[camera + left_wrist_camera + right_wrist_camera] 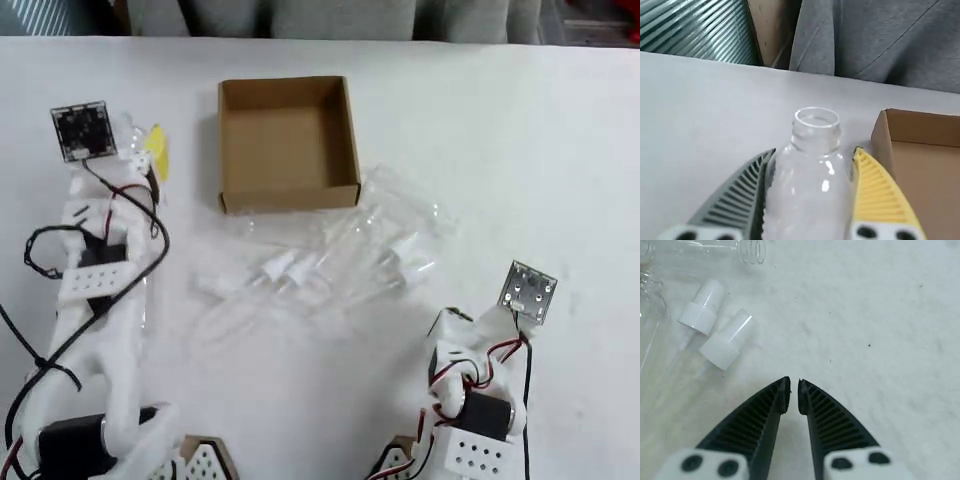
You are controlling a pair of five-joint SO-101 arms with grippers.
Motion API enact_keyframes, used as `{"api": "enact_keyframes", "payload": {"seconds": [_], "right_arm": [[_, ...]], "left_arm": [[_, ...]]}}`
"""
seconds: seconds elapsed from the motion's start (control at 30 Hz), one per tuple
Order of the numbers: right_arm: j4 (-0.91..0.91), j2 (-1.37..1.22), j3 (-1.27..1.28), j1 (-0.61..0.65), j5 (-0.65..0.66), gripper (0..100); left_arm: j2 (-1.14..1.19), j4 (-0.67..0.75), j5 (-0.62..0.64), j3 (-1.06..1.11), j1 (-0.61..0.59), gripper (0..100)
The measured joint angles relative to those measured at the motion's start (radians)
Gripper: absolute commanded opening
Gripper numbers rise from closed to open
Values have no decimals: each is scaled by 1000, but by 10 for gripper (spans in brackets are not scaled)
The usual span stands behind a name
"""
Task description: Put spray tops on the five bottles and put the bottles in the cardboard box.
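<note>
I judge this to be the capping step for one bottle. My left claw (815,151) is clamped on a clear bottle (812,180), with the grey and yellow fingers pressed to either side of its body. The neck is open and bare, and the bottle is held near the cardboard box (920,150); I cannot tell how it is tilted. My right claw (793,390) hangs over the desk (880,315) with its fingers almost together — only a sliver between the tips — and grips nothing. Two spray tops (727,340) lie on their sides close by, beside the other clear bottles (330,265) scattered in front of the box. Next, I think, the right claw must part, take one top by its collar and bring it square over the open neck — tube first.
</note>
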State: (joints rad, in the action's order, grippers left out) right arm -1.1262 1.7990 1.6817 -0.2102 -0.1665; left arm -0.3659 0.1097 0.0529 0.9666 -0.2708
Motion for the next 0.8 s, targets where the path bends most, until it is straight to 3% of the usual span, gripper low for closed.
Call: {"api": "enact_keyframes", "payload": {"seconds": [0.13, 0.2, 0.5, 0.63, 0.8], "right_arm": [[0, 0, 0, -2, 6, 15], [0, 0, 0, -23, 69, 15], [115, 0, 0, -109, 612, 15], [236, 0, -14, -81, 643, 15], [178, 0, -129, 91, 637, 15]], "left_arm": [[0, 153, 0, 89, 8, 24], [0, 224, 0, 149, 12, 24], [0, 555, 9, 407, 12, 24], [0, 591, 107, 450, 12, 24], [0, 597, 209, 453, -41, 24]]}}
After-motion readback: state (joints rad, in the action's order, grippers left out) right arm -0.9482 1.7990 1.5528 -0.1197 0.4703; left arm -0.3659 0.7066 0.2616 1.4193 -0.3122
